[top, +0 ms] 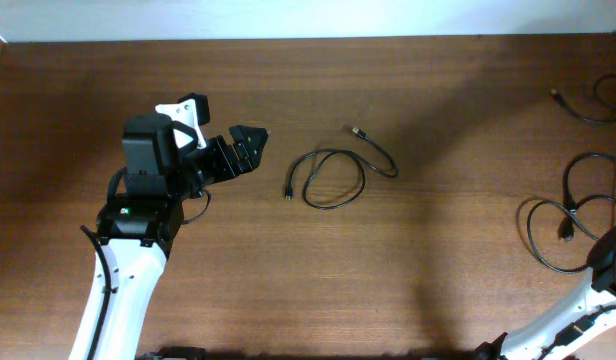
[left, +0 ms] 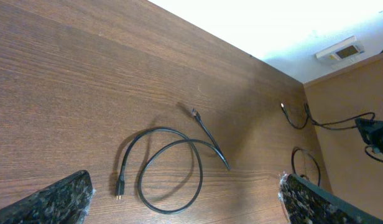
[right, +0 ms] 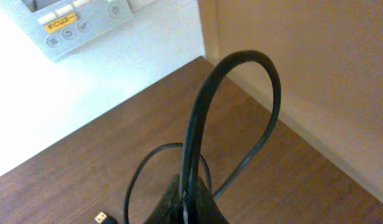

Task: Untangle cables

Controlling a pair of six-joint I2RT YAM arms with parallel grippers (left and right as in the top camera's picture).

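Note:
One cable point(top: 333, 178) lies as a separate loop at the table's middle, with a plug at each end. It also shows in the left wrist view point(left: 170, 168). My left gripper point(top: 250, 142) hovers just left of it, open and empty; its fingers point(left: 185, 185) stand wide apart above bare table. More cables point(top: 573, 215) lie looped at the right, and another cable point(top: 588, 100) lies at the far right corner. My right gripper point(right: 188, 199) is shut on a cable loop point(right: 241, 68) that arches up from its fingers. A gold-tipped plug point(right: 102, 218) lies on the table below.
The right arm point(top: 613, 265) sits at the table's right edge, half out of the overhead view. A wall panel point(right: 70, 25) and a beige wall point(right: 316, 68) stand beyond the table's far right edge.

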